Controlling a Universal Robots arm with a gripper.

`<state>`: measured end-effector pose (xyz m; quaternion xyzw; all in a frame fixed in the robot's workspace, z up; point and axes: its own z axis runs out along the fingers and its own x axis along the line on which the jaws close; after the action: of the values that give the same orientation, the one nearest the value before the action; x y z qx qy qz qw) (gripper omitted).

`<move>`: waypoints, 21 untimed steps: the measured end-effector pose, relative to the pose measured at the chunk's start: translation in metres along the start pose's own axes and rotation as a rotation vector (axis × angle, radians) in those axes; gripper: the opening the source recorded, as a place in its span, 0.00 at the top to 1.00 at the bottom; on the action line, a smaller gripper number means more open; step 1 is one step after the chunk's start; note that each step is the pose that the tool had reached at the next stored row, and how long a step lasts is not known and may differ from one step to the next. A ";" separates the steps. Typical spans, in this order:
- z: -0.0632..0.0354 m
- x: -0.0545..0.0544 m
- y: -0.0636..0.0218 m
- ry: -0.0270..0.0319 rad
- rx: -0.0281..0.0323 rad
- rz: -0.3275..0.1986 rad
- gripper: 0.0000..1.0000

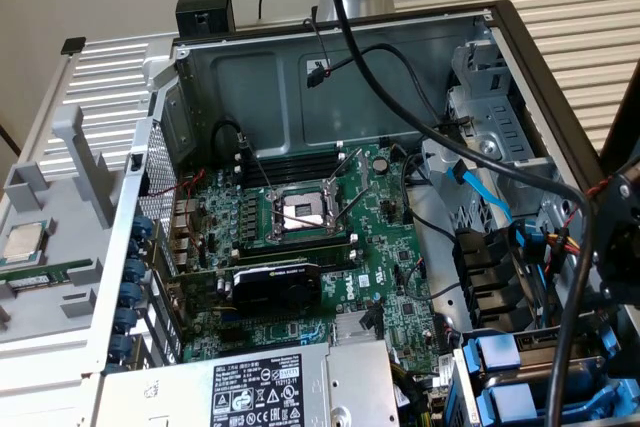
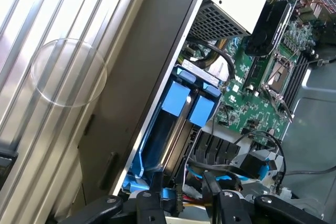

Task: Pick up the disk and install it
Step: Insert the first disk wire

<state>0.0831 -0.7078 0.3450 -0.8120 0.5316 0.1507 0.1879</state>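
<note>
Two containers noted. Open computer case (image 1: 330, 47): holds motherboard (image 1: 300, 212), black graphics card (image 1: 275, 282), labelled power supply (image 1: 270, 387) and loose black cables (image 1: 400, 77). In the case corner nearest the gripper, two blue-framed carriers stand side by side. Grey tray (image 1: 70, 317), beyond the case from the gripper and right up against the case's side: holds a small square processor chip (image 1: 22, 242) and a narrow green memory stick (image 1: 40, 272). Gripper (image 2: 182, 196) sits at the near end of the disk (image 2: 155, 145). The disk lies slotted along the case wall, its blue tab at the end farthest from the gripper. Second blue carrier (image 2: 202, 111) just beside it, toward the motherboard. Grip state: cannot tell whether the gripper clamps the disk's frame or stands free of it; the contact spot is hidden.
</note>
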 end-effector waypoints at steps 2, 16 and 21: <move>0.0001 0.000 0.0000 -0.0001 0.0000 0.000 0.57; 0.0060 0.005 -0.0040 -0.0107 -0.0108 0.007 0.67; 0.0068 0.006 -0.0042 -0.0160 -0.0174 0.011 0.67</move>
<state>0.0890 -0.7078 0.3369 -0.8094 0.5333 0.1628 0.1842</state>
